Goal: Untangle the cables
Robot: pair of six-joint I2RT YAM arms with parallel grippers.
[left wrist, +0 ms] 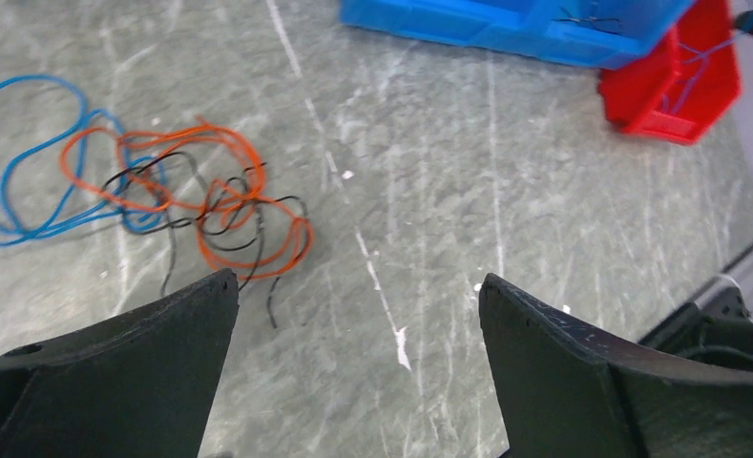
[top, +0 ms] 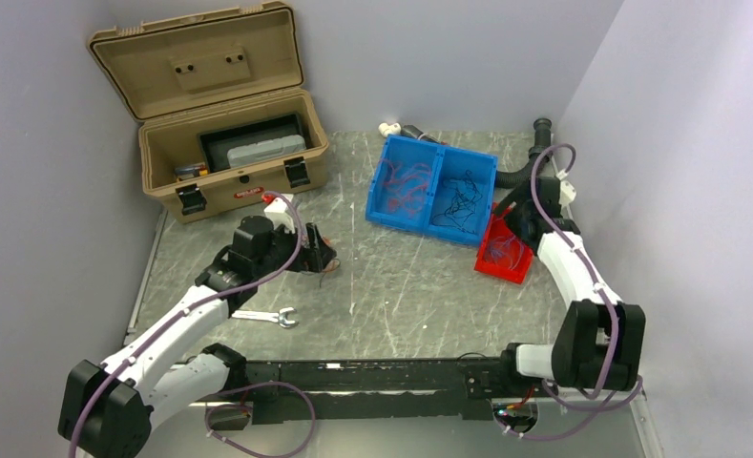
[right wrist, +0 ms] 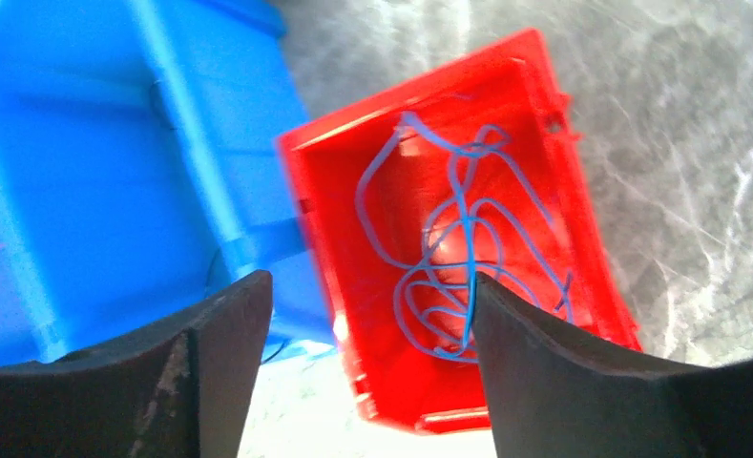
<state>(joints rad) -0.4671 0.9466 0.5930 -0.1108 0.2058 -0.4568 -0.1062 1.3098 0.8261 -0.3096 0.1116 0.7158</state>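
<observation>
Our left arm (top: 172, 329) extends from its base at the near left corner, forward and toward the middle, with the elbow low and the wrist tipped down. Our left gripper (top: 321, 256) points to the right and down, and its two black fingers (left wrist: 143, 372) are spread wide with nothing between them. Our right arm (top: 573, 267) folds at the elbow near its base and stretches away along the right side. Our right gripper (top: 512, 218) faces downward, and its fingers (right wrist: 563, 382) are likewise parted, with a blue cable strand still hanging at one of them.
</observation>
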